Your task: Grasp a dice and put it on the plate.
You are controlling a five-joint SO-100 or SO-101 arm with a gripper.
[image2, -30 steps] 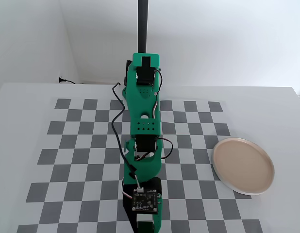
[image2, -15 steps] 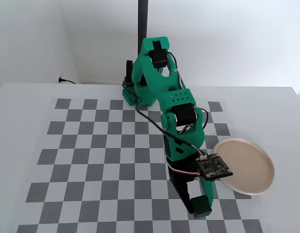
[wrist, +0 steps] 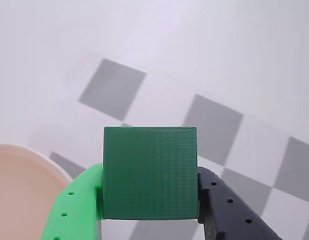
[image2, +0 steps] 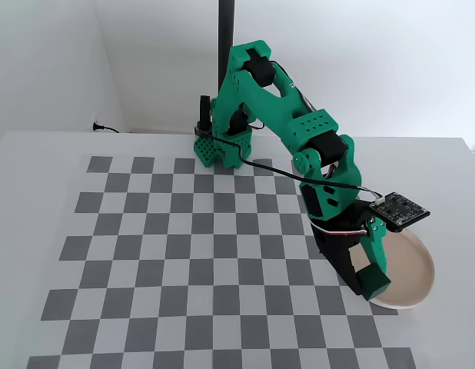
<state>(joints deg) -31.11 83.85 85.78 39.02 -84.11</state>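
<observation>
The dice is a dark green cube held between a bright green finger on the left and a black finger on the right in the wrist view. My gripper is shut on it, above the checkerboard. In the fixed view the gripper holds the dice at the left edge of the pale pink plate. The plate's rim shows at the lower left of the wrist view.
The checkerboard mat covers the white table. The arm's green base and a black pole stand at the back. The plate lies at the mat's right edge, near the table's right side.
</observation>
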